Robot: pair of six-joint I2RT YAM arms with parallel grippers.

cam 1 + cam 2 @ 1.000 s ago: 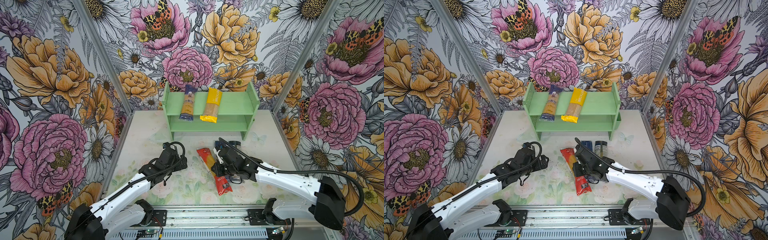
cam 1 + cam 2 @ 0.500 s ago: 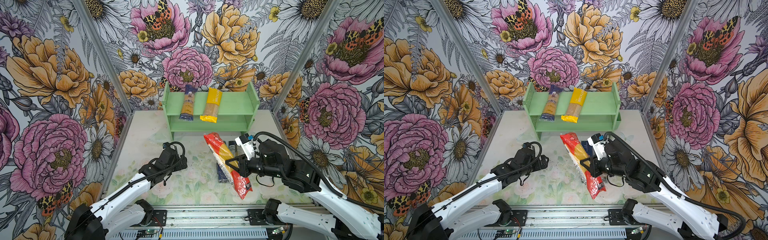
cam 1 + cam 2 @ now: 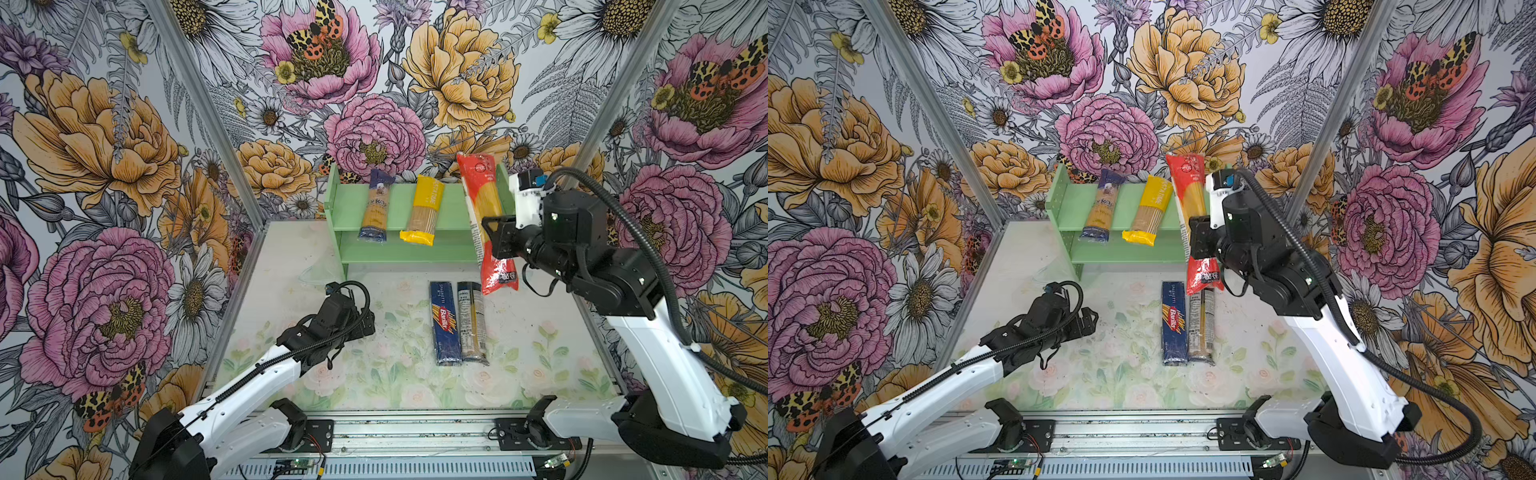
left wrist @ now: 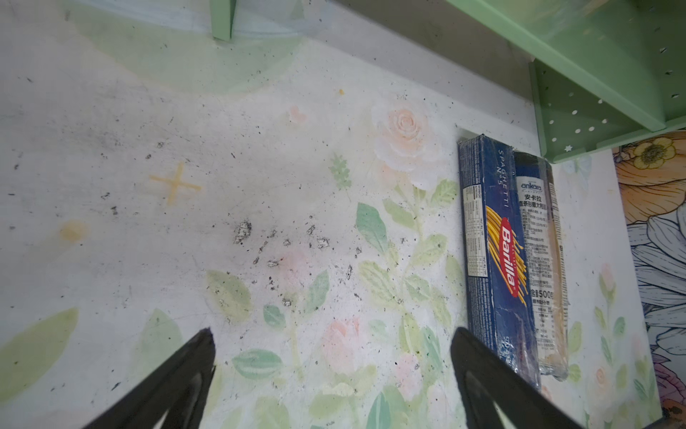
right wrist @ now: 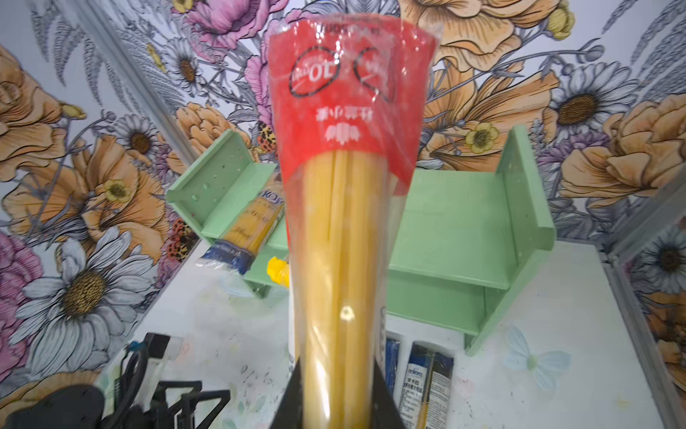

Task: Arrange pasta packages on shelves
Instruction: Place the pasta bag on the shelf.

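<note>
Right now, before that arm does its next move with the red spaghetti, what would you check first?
1. Grip: the right gripper is shut on the red packet near its middle. Ok.
2. Free spot: the shelf has bare top board to the right of the yellow packet. Ok.
3. Red packet resting on the shelf: it is tilted, with its low end hanging in front. Not ok.
4. Far end touching the shelf or the wall: cannot tell.
5. Other arm out of the way: the left gripper is open, empty and low over the table. Ok.
6. Waiting packets undisturbed: the dark blue packet and clear packet lie side by side. Ok.
</note>
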